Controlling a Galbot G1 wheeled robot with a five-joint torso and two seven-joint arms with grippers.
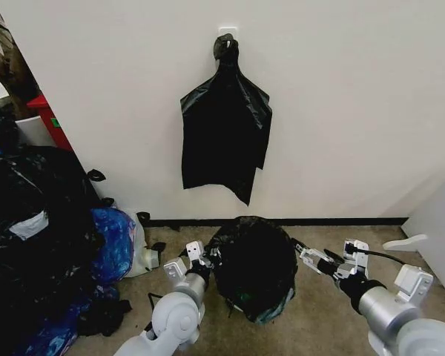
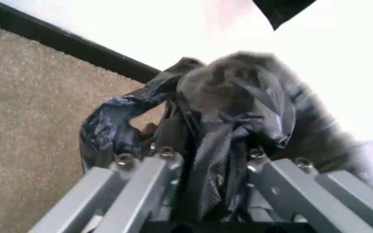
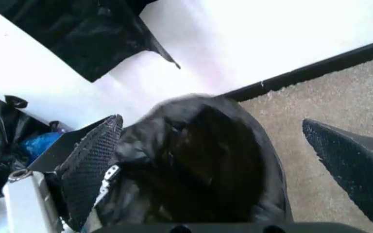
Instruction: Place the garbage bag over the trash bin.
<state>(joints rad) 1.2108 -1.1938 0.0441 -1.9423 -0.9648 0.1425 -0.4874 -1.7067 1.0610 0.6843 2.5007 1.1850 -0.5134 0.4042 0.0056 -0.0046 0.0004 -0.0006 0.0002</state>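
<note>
I noted a heap of stuffed bags (image 1: 37, 245) at my left, on the floor by the wall. A flat bunch of black bags (image 1: 225, 133) hung on the wall, centre. Below it the garbage bag (image 1: 254, 263) sat draped over the trash bin; bin itself hidden under plastic. L gripper (image 2: 209, 162) at bag's left side, fingers (image 2: 141, 184) opening around a fold of the bag. R gripper (image 3: 225, 150) at bag's right side, fingers (image 3: 95, 160) spread wide, nothing between them.
</note>
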